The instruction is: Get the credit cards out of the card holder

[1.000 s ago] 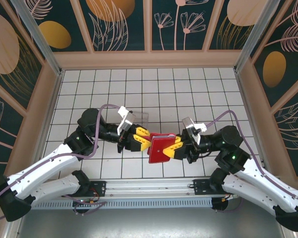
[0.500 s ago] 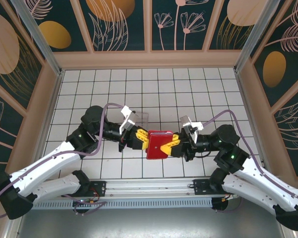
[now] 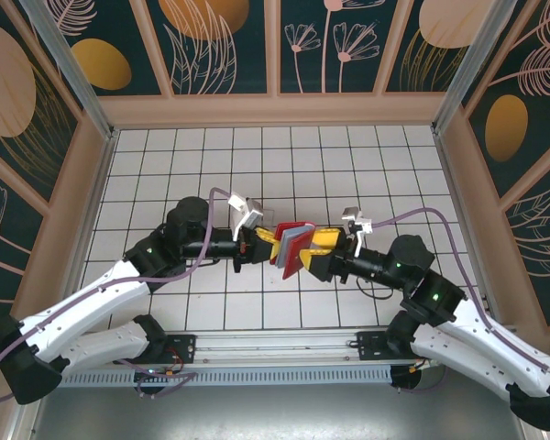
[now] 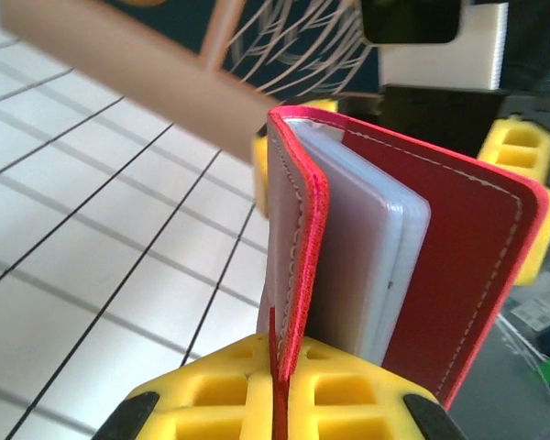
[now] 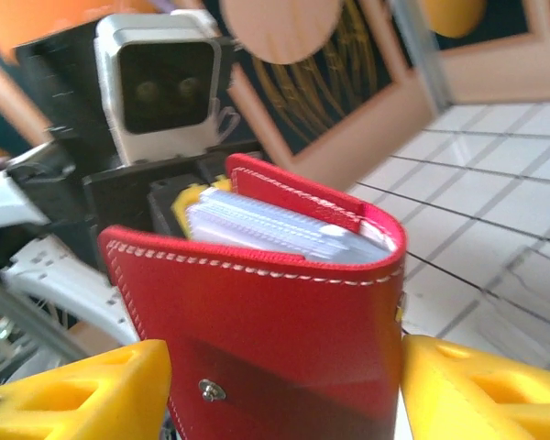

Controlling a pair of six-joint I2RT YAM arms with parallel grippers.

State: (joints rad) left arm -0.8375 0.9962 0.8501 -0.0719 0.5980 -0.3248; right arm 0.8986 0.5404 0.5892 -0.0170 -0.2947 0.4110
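Note:
The red card holder [image 3: 291, 247] hangs above the tiles between both grippers, standing on edge and partly spread. A stack of clear plastic sleeves [image 4: 371, 266] sits inside it, their edges also visible from above in the right wrist view [image 5: 275, 229]. My left gripper [image 3: 266, 244] is shut on a thin red flap of the card holder [image 4: 298, 275], pinched between its yellow fingers [image 4: 211, 403]. My right gripper [image 3: 313, 249] is open. Its yellow fingers [image 5: 73, 394] stand on either side of the card holder's red outer face [image 5: 284, 312].
The white tiled table [image 3: 367, 174] stretches behind the arms, with wooden walls [image 3: 275, 108] on three sides. The left wrist camera block [image 5: 160, 87] is close behind the card holder. A metal rail [image 3: 275, 348] runs along the near edge.
The card holder has come down and turned on edge between the arms. My left gripper closed on its flap. My right gripper let go and opened around it.

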